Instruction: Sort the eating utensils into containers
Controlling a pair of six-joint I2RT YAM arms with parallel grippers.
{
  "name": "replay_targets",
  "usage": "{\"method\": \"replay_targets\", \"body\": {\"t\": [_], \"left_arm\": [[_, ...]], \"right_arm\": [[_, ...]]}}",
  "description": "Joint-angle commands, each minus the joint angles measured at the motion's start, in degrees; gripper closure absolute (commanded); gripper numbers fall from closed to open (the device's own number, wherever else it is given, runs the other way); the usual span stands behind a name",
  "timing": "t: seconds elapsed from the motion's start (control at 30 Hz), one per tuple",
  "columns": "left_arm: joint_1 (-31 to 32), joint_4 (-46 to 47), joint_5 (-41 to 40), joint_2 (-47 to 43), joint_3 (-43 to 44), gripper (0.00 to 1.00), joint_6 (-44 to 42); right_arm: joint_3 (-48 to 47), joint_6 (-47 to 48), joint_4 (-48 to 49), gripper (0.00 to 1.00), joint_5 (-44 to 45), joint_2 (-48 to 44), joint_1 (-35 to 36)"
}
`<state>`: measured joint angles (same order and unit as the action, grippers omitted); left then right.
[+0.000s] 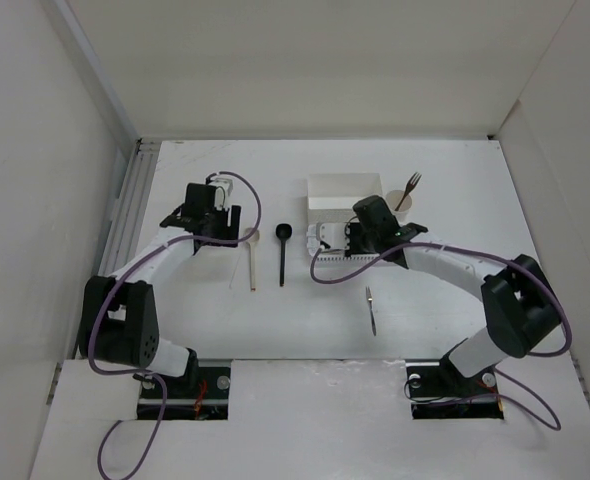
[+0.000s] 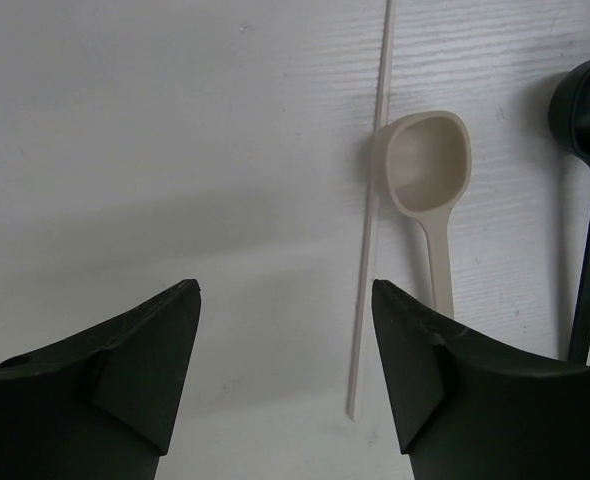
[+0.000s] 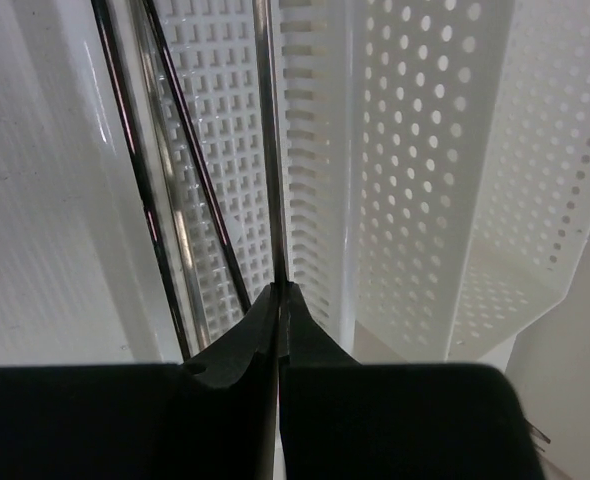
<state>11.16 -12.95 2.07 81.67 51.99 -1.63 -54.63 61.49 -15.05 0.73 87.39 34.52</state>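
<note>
Here right pincer [image 3: 280, 292] clamps stick [image 3: 266, 150] above basket [image 3: 425, 200].

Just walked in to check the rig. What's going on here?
The right gripper is shut on a thin stick, holding it over the perforated basket, beside two dark sticks. The left gripper hangs open above the table, near a pale stick and a beige spoon. A black spoon lies on the table, and a fork stands in the cup.
</note>
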Motion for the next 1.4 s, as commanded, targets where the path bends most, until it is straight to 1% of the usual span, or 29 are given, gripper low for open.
{"method": "replay_targets", "body": {"t": [0.0, 0.23, 0.33, 0.37, 0.57, 0.67, 0.7, 0.83, 0.9, 1.0, 1.03, 1.07, 1.17, 1.2, 1.3, 1.33, 1.37], "left_arm": [[-0.2, -0.2, 1.1, 0.4, 0.3, 0.35, -1.6], [1.7, -1.5, -0.3, 1.6, 1.4, 0.36, -7.9], [1.7, -2.5, 2.8, 2.2, 2.0, 0.35, -10.1], [1.7, -2.5, 3.6, 2.9, 2.0, 0.35, -10.7], [4.0, -3.0, 4.8, 5.9, 2.0, 0.35, -12.2], [4.5, -3.0, 5.3, 7.2, 1.5, 0.35, -12.2], [5.0, -3.0, 5.3, 7.7, 1.5, 0.35, -12.2], [5.0, -2.0, 5.3, 8.9, 1.5, 0.35, -10.8], [5.0, -2.0, 3.8, 10.3, 1.5, 0.35, -10.2], [5.0, -2.0, 3.8, 12.0, 2.0, 0.41, -10.2], [5.0, -2.0, 3.8, 12.6, 2.0, 0.45, -10.2], [5.0, -2.0, 3.8, 13.2, 2.0, 0.5, -10.2], [5.0, -2.6, 3.3, 15.5, 3.2, 0.58, -9.7], [5.0, -2.6, 3.3, 16.1, 3.2, 0.66, -9.7], [5.0, -3.2, 3.3, 17.5, 3.7, 0.8, -9.7], [5.0, -3.8, 2.8, 18.3, 3.7, 0.88, -9.7], [4.5, -3.8, 2.8, 18.8, 4.4, 1.0, -9.7]], "right_arm": [[-0.9, 2.5, -0.3, 1.0, 0.4, 1.1, 0.0], [-0.9, 2.5, 0.3, 1.0, 1.6, 2.9, -0.5], [-1.5, 2.5, 0.9, 0.93, 2.9, 4.1, -0.5], [-1.5, 2.5, 0.9, 0.89, 3.8, 4.1, -0.5], [-1.5, 2.5, 2.9, 0.86, 5.7, 5.2, -1.7], [-2.1, 2.5, 3.4, 0.79, 5.7, 5.2, -1.7], [-2.1, 2.5, 3.4, 0.72, 5.7, 5.7, -1.7], [-2.6, 2.5, 3.4, 0.56, 5.7, 5.7, -1.7], [-2.6, 1.9, 4.0, 0.56, 5.7, 5.7, -1.7], [-3.1, 1.3, 4.5, 0.56, 5.7, 4.5, -1.7], [-3.1, 0.7, 4.5, 0.56, 5.7, 4.5, -1.7], [-3.1, 0.7, 5.0, 0.56, 5.7, 4.0, -1.7], [-3.6, 0.2, 6.1, 0.56, 7.0, 2.9, -1.7], [-3.6, 0.2, 6.1, 0.56, 7.0, 2.9, -1.7], [-4.2, -0.3, 6.6, 0.56, 7.6, 1.8, -1.7], [-4.2, -0.8, 6.6, 0.56, 7.6, 1.1, -1.7], [-4.2, -1.5, 7.1, 0.56, 7.6, 0.5, -1.7]]}}
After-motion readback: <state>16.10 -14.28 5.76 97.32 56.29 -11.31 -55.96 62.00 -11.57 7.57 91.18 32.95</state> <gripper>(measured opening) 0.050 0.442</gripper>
